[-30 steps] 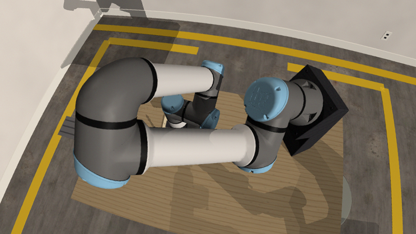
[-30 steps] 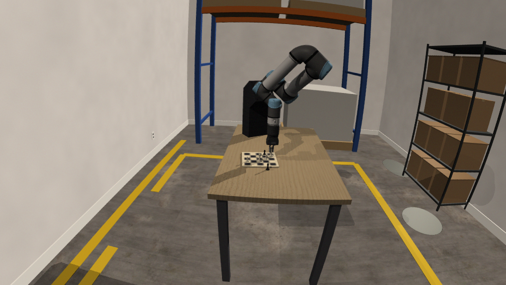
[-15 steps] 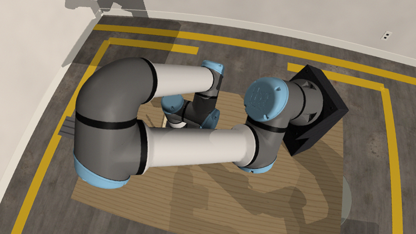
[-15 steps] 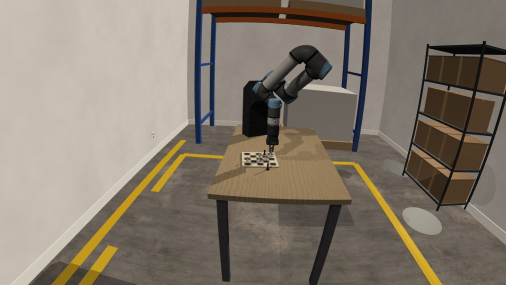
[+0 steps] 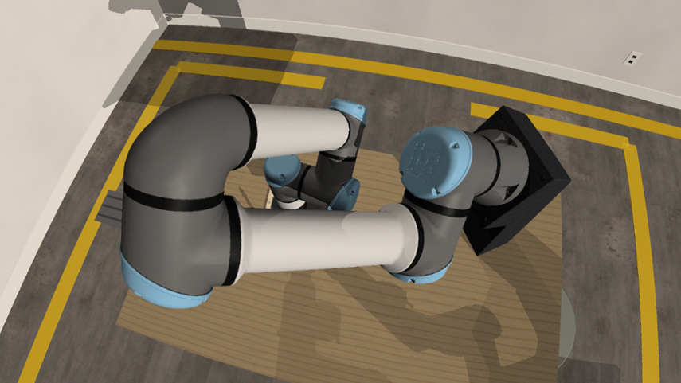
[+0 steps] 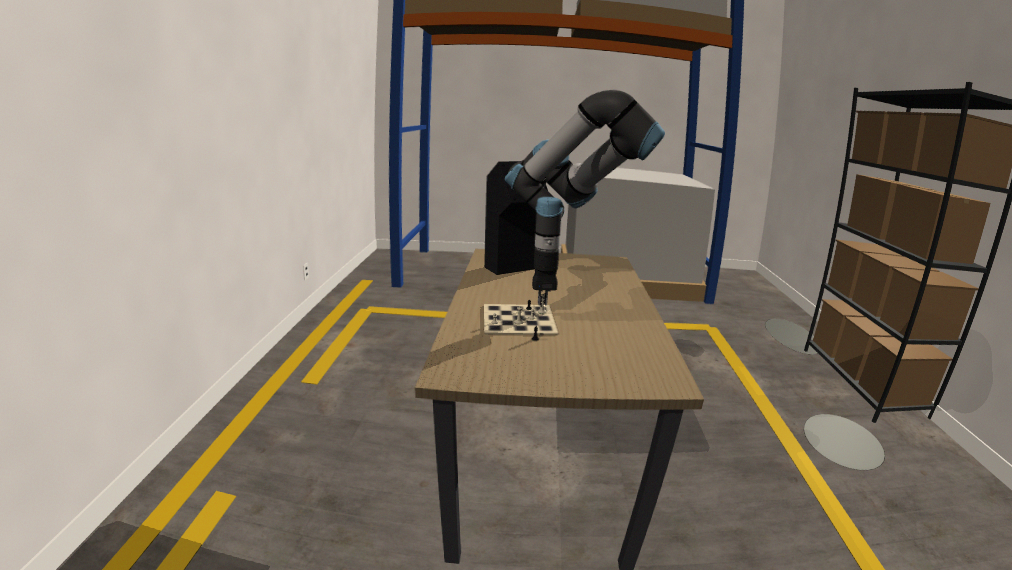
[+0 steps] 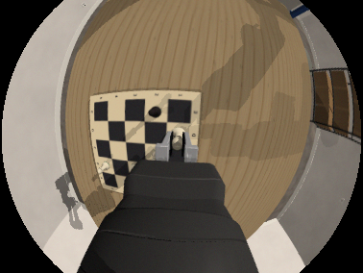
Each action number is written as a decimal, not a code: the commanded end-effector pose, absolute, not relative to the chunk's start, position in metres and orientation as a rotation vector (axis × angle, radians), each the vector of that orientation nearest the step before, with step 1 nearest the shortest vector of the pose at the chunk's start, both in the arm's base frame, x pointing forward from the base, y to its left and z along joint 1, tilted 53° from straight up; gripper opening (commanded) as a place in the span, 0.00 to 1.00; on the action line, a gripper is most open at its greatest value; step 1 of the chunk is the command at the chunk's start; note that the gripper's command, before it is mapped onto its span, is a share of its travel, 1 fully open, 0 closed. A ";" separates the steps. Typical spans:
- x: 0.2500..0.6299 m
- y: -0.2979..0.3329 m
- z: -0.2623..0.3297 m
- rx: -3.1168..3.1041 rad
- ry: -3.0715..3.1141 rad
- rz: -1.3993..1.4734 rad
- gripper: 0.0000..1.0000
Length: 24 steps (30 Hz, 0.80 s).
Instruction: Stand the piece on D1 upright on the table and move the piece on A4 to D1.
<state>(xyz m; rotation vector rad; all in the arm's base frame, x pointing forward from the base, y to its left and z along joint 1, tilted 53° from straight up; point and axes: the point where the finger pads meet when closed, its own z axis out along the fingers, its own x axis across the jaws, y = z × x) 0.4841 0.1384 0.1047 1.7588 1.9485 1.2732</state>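
The small chessboard (image 6: 522,318) lies on the wooden table (image 6: 559,346); it also shows in the wrist view (image 7: 143,135). My gripper (image 7: 178,138) is shut on a pale piece (image 7: 180,133) and holds it over the board's right edge. In the exterior view the gripper (image 6: 541,291) hangs straight down just above the board's far right part. A black piece (image 6: 536,334) stands upright on the table, just off the board's front edge. Another black piece (image 7: 154,110) and a pale piece (image 7: 104,166) stand on the board. In the top view my arm hides the board.
Several more pieces (image 6: 522,313) stand close together on the board under the gripper. The black robot pedestal (image 6: 504,219) stands at the table's far end. A shelf with cardboard boxes (image 6: 913,247) stands at the right wall.
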 end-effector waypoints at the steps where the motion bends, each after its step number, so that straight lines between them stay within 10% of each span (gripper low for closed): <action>1: 0.485 0.139 0.105 1.758 1.948 1.273 0.00; 24: 0.486 0.140 0.103 1.758 1.948 1.274 0.00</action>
